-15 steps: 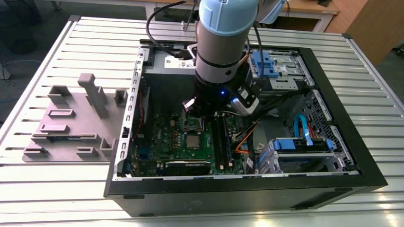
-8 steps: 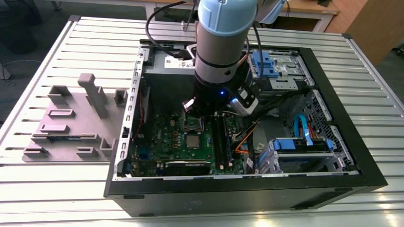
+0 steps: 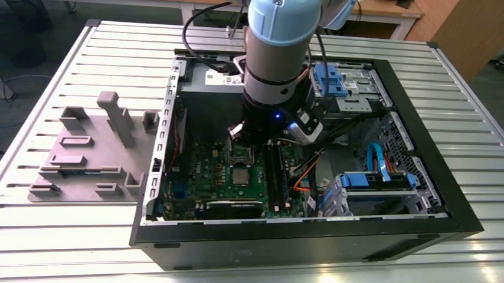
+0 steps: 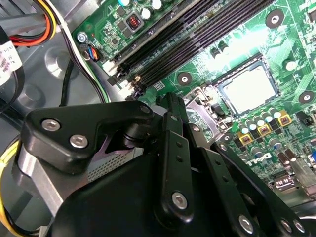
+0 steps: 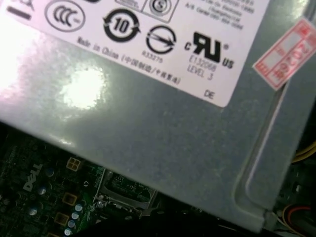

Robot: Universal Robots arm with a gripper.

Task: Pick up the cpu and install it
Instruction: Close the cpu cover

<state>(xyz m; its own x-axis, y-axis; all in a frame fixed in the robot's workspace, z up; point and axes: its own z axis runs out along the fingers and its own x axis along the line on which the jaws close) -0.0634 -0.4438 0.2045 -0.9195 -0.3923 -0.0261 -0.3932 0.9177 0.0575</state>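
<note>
In the exterior view the cpu [image 3: 240, 175] is a small silver square lying flat inside its socket on the green motherboard [image 3: 200, 177], within the open computer case. The socket's metal hold-down frame [image 3: 239, 154] stands raised just behind it. My gripper [image 3: 256, 140] hangs above the board, slightly behind the socket and toward the exterior view's right of it, apart from the chip. The second wrist view shows the cpu [image 4: 247, 90] as a pale square in the dark-rimmed socket, with the gripper's black linkage [image 4: 170, 148] in front of it.
A grey power supply box with a white label [image 5: 148, 123] looms close in the first wrist view. Black memory slots [image 4: 197, 34] run beside the socket. Blue drive cages [image 3: 370, 180] and loose cables [image 3: 303, 174] sit at the exterior view's right. A grey fixture tray [image 3: 87, 153] lies outside the case.
</note>
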